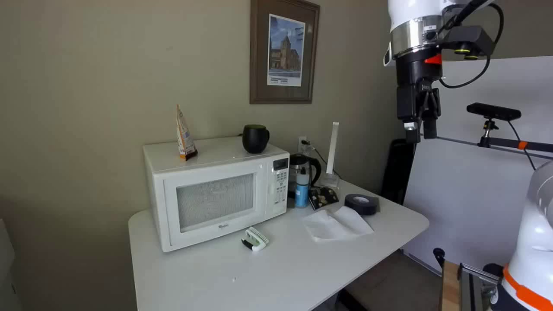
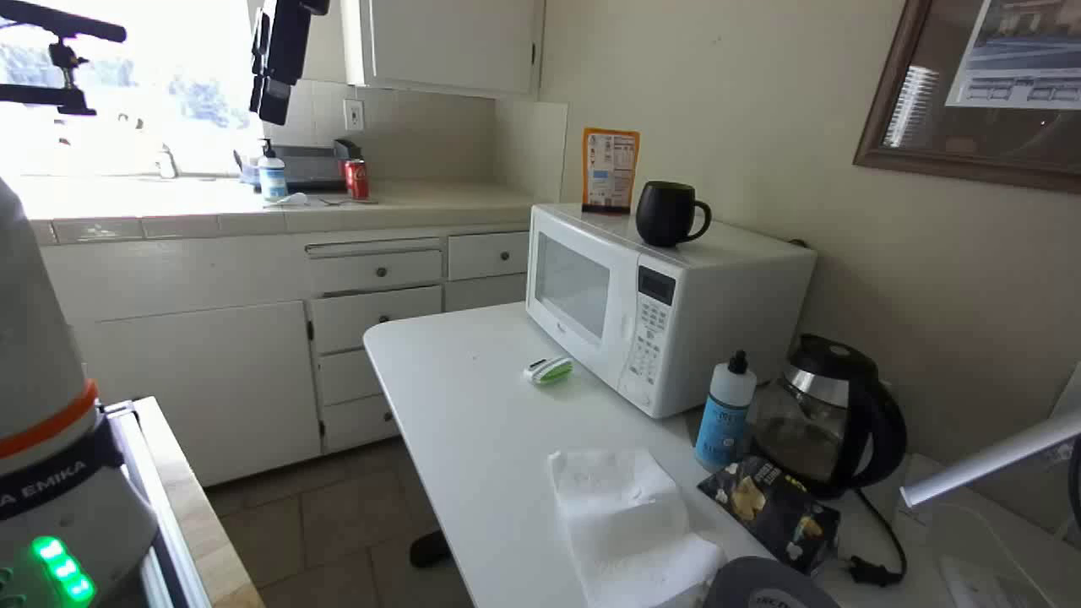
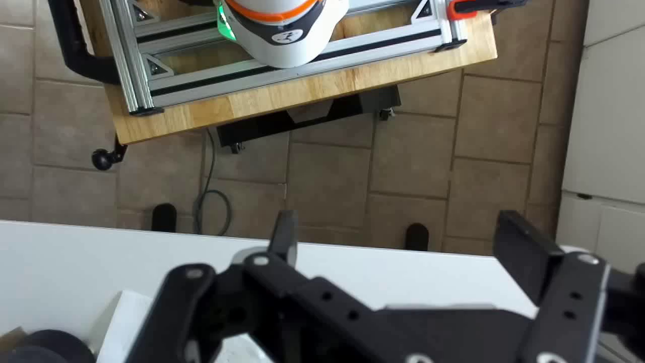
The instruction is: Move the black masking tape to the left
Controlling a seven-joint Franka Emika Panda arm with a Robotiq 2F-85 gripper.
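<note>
Fingers [image 3: 526, 257] wide, empty, high above the surface [image 1: 207, 276], presumably for a clean drop onto the black tape [image 1: 362, 207]!

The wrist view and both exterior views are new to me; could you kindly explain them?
The machine is a Franka Panda arm with black fingers. The exterior views face the table from two places; the wrist view, from the arm's end, looks past the fingers to the floor and robot base. The table carries a white microwave topped with a black mug and a pouch, plus a scrubbing brush, paper towel, blue-labelled bottle, glass kettle and the black masking tape. Nothing is held: the fingers stand apart.
</note>
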